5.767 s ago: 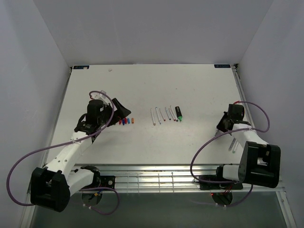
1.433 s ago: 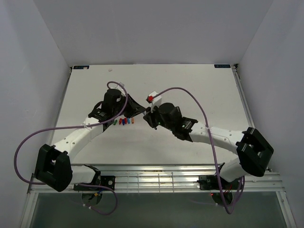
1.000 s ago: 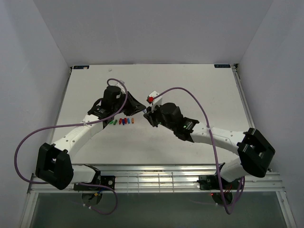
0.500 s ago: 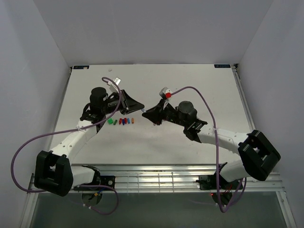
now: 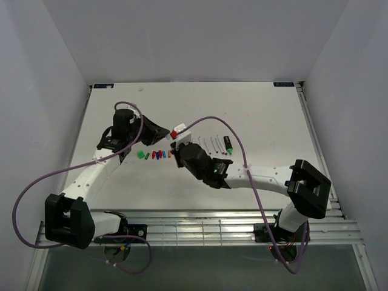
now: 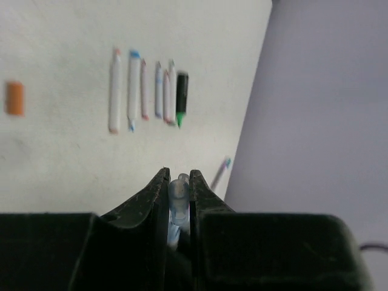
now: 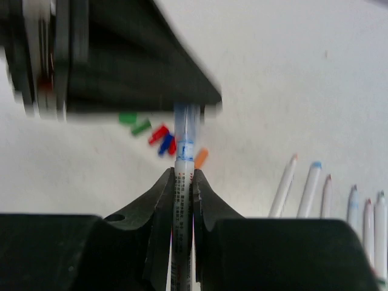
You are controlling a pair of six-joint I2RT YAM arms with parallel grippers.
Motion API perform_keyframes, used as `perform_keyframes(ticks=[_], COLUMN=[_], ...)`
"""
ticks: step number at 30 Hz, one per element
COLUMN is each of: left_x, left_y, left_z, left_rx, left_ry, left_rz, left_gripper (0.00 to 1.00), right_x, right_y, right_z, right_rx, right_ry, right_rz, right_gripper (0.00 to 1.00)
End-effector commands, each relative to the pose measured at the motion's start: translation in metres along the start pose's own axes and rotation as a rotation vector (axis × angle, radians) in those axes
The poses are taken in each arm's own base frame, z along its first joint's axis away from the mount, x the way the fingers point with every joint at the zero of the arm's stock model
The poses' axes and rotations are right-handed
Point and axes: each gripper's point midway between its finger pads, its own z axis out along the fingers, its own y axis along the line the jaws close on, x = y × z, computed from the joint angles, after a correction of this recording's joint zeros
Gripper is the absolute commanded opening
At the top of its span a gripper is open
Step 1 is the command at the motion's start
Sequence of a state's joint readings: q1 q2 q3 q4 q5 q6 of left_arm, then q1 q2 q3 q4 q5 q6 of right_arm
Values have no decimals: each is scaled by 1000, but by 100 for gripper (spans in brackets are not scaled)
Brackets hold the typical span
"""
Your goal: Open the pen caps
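Table: white table [image 5: 254, 109], carrying every item below.
Right arm: reaches in from the right to the table's centre. The right gripper [image 7: 182, 176] is pressed together on the held pen [image 7: 184, 151], pinching the white barrel low on its length.
Left arm: comes in from the left. The left gripper [image 6: 179, 177] is drawn in tight on the clear cap [image 6: 179, 193], of which only a short pale stub shows past the fingers.
Laid pens: a row of thin white laid pens [image 6: 133, 91], parallel and side by side, well to the right of both grippers.
Black marker: the black marker [image 6: 182, 90] with a green end lies at the right end of that row.
Held pen, long axis: runs from the right gripper away and leftward, straight at the left gripper. Its far end meets the blurred dark underside of that gripper in the right wrist view.
Loose caps: a short row of loose caps [image 7: 159, 134] in green, red and blue, ending in the orange cap [image 6: 14, 98]. They lie on the table under and just near-side of the two grippers.
Clear cap, position: off the far end of the held pen, on its axis, up and left of the right gripper in the top view.
Cap on or off: cannot tell, as the junction is blurred and hidden.
Nearer arm: the left gripper is nearer the loose caps, the right gripper nearer the laid pens.
Next move, judged: pull apart along the pen's axis if joined. Otherwise the cap goes to the cap row.
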State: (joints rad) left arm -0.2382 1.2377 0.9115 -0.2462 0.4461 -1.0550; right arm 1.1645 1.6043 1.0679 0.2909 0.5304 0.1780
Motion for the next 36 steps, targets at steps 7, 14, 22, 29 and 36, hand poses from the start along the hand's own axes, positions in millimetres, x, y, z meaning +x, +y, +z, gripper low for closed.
perform_keyframes(ticks=[7,14,22,29,36], left_x=[-176,-161,-127,-103,-84], left_y=[-81,-74,17,103,158], left_z=[-65,-68,-74,-72,-64], left_rx=[74,80,-238,-477,-589], left_ry=[-681,-619,-552,-501,-449], left_rz=[76,172,268,291,325], left_gripper=[0,0,0,0,0], right_x=[167,112,45,61,92], right_y=[-1,2,-119,-222,-279], right_z=[-81,-86,-87,-77,-64], right_rx=[-150,-222,-99,98,178], right_ry=[477,342,250,270,272], right_rz=[-225,-95,96,155,254], right_gripper=[8,8,8,8,8])
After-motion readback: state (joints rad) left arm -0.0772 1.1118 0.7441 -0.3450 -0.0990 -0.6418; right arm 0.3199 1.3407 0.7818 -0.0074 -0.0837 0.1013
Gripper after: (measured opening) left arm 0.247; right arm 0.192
